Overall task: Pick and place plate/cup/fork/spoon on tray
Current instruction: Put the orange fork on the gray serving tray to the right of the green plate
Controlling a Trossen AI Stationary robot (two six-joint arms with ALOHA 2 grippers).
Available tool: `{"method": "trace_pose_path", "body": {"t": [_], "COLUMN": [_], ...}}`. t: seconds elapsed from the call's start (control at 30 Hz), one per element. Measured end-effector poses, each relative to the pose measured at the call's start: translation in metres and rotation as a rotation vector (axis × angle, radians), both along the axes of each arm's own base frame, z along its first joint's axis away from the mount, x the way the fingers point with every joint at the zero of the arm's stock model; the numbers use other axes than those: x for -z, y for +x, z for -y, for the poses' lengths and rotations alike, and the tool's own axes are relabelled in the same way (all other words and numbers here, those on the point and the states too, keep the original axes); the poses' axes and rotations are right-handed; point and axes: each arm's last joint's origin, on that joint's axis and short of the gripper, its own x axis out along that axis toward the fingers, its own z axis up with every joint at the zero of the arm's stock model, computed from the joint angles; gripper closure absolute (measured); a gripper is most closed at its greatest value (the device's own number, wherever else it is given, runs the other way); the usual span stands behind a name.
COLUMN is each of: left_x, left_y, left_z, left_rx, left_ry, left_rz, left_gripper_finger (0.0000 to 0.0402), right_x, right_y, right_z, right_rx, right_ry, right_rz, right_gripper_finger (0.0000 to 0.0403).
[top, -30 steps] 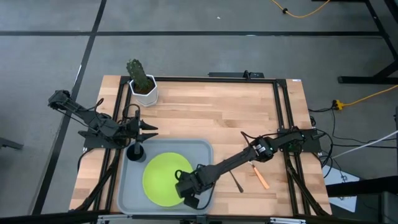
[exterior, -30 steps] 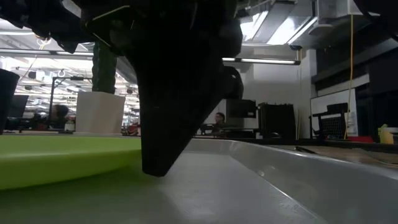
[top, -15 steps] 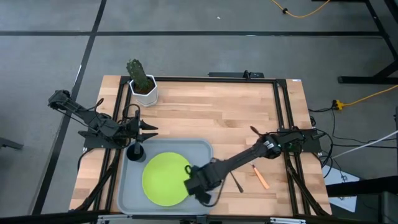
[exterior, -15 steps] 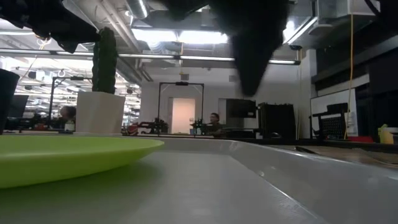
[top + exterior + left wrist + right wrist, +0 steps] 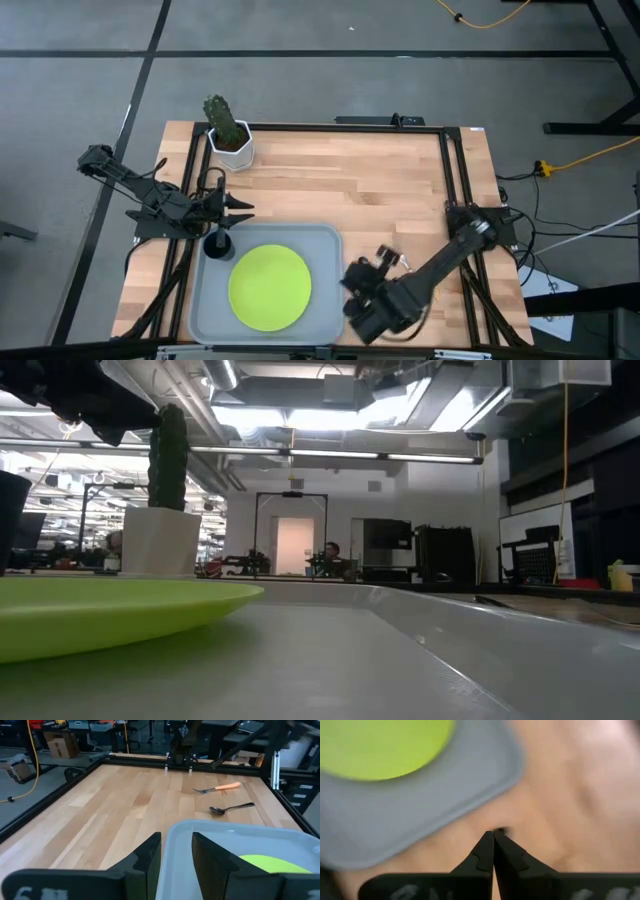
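High view: the right gripper (image 5: 352,282) hangs over the bare desk (image 5: 350,190) just right of the tray (image 5: 205,310), clenched and holding nothing. The left gripper (image 5: 243,208) waits at the tray's far left corner, jaws parted, empty, just beyond the one black cup (image 5: 217,243), which stands in that corner. One lime-green plate (image 5: 269,287) lies in the tray's middle. One cactus pot (image 5: 230,137) sits at the desk's far left.

Low view: the plate (image 5: 100,610) rests on the tray floor (image 5: 400,660); a person (image 5: 331,555) shows far behind.

Left wrist view: beyond and to the right of the gap between its spread fingers (image 5: 145,857), one fork (image 5: 218,787) and one spoon (image 5: 231,808) lie on the desk, near each other, outside the tray.

Right wrist view: fingertips (image 5: 487,845) pressed together above wood beside the tray's corner (image 5: 485,785).
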Motion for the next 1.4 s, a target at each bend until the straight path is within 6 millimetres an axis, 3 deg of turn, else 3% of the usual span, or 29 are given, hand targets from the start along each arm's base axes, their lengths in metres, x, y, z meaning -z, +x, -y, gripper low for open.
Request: {"method": "trace_pose_path", "body": {"t": [0.1, 0.2, 0.33, 0.5, 0.7, 0.9, 1.17, 1.3, 1.4], "left_x": [0.000, 0.000, 0.000, 0.000, 0.000, 0.000, 0.000, 0.000, 0.000], "left_y": [0.000, 0.000, 0.000, 0.000, 0.000, 0.000, 0.000, 0.000, 0.000], "left_z": [0.000, 0.000, 0.000, 0.000, 0.000, 0.000, 0.000, 0.000, 0.000], "left_rx": [0.005, 0.008, 0.009, 0.010, 0.010, 0.009, 0.009, 0.009, 0.009], "left_ry": [-0.001, -0.001, 0.004, 0.006, 0.006, 0.006, 0.006, 0.006, 0.006], "left_rz": [-0.001, -0.002, -0.003, -0.003, -0.004, -0.003, -0.003, -0.003, -0.003], "left_gripper_finger": [0.0299, 0.0299, 0.0299, 0.0299, 0.0299, 0.0299, 0.0299, 0.0299, 0.0299], "right_x": [-0.007, 0.000, 0.026, 0.066, 0.104, 0.112, 0.112, 0.110, 0.110], "right_y": [-0.023, -0.052, -0.092, -0.119, -0.131, -0.134, -0.123, -0.118, -0.118], "right_z": [0.020, 0.047, 0.079, 0.093, 0.084, 0.067, 0.048, 0.036, 0.032], "right_rx": [0.068, 0.206, 0.401, 0.677, 0.605, 0.582, 0.278, 0.215, 0.205], "right_ry": [-0.058, -0.068, -0.084, 0.061, 0.248, 0.476, 0.539, 0.626, 0.574], "right_rz": [0.062, 0.074, 0.092, 0.056, -0.241, -0.377, -0.188, -0.110, -0.010], "right_gripper_finger": [0.0396, 0.0396, 0.0396, 0.0395, 0.0395, 0.0395, 0.0395, 0.0395, 0.0393]}}
